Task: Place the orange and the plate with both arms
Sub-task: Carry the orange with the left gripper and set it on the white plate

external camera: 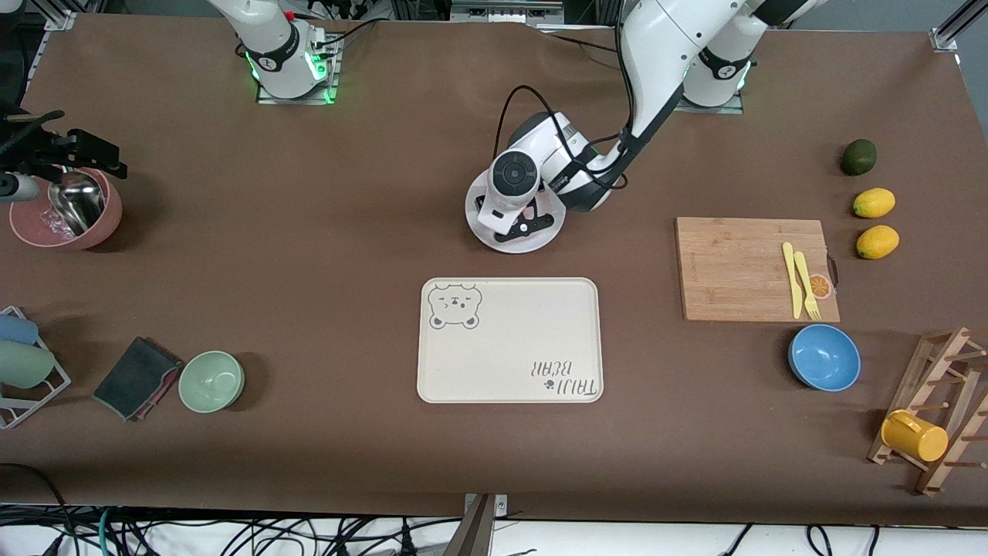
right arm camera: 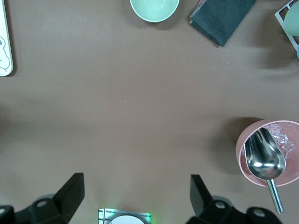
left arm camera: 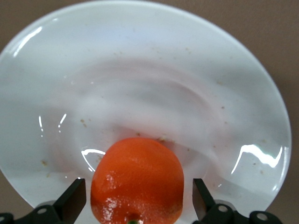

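Brown mat over the whole table (external camera: 309, 255), cables hanging off the edge nearest the front camera. The plate (external camera: 482, 232) sits mid-table, farther from the front camera than the cream bear tray (external camera: 509, 340). The orange (left arm camera: 138, 179) rests on the plate, off-centre, toward the rim.

Risks from here:
- Orange is round and the plate is glossy. If I clip it while lifting away, it probably rolls, maybe off the rim.
- My fingertips (left arm camera: 72, 200) flank the fruit closely. A sideways pull-out would drag it; straight up looks safer.
- Plate still needs moving, I judge. Any tilt or jerk in the carry and the orange slides off.
- Two arms meeting mid-table: collision risk if the right one comes in before I clear.

My left gripper (left arm camera: 138, 203) is low over the plate with its jaws spread wide on either side of the orange. There's a visible gap on each side, so it grasps nothing.

My right gripper (right arm camera: 135, 196) waits, jaws wide and empty, up by the pink bowl (external camera: 65, 212) with the metal scoop (right arm camera: 264, 161) at the right arm's end.
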You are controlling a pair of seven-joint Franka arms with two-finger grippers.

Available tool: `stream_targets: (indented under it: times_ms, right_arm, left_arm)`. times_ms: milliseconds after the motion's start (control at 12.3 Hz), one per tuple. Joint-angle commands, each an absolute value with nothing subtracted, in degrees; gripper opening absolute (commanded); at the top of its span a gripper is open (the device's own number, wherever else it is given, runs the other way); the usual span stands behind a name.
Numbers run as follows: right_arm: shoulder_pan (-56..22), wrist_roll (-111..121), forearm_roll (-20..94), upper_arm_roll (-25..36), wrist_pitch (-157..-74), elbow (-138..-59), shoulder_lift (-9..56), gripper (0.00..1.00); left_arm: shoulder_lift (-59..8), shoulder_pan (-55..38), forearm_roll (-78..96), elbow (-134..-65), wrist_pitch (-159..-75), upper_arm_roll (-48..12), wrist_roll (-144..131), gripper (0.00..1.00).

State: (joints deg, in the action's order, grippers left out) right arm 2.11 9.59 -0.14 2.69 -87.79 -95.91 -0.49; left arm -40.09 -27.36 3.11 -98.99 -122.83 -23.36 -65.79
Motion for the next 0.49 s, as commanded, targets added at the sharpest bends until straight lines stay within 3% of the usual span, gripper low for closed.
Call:
stream_targets:
  times_ms: [0, 162, 406]
  right_arm:
    - [2.99, 10.02, 0.79, 2.2, -86.75, -94.75, -0.09, 1.0]
    - [2.99, 10.02, 0.79, 2.2, -86.75, -94.75, -0.09, 1.0]
    - [3.08, 10.02, 0.79, 2.2, -86.75, -94.75, -0.09, 1.0]
  left_arm:
    - [-37.89, -25.41, 2.02, -93.72, -112.82, -22.77, -65.74, 1.0]
    - [-37.62, -21.47, 1.85, -85.3, -100.96, -22.76, -65.13, 1.0]
    - [-35.96, -11.28, -0.08, -80.51, -94.85, -22.85, -58.83, 1.0]
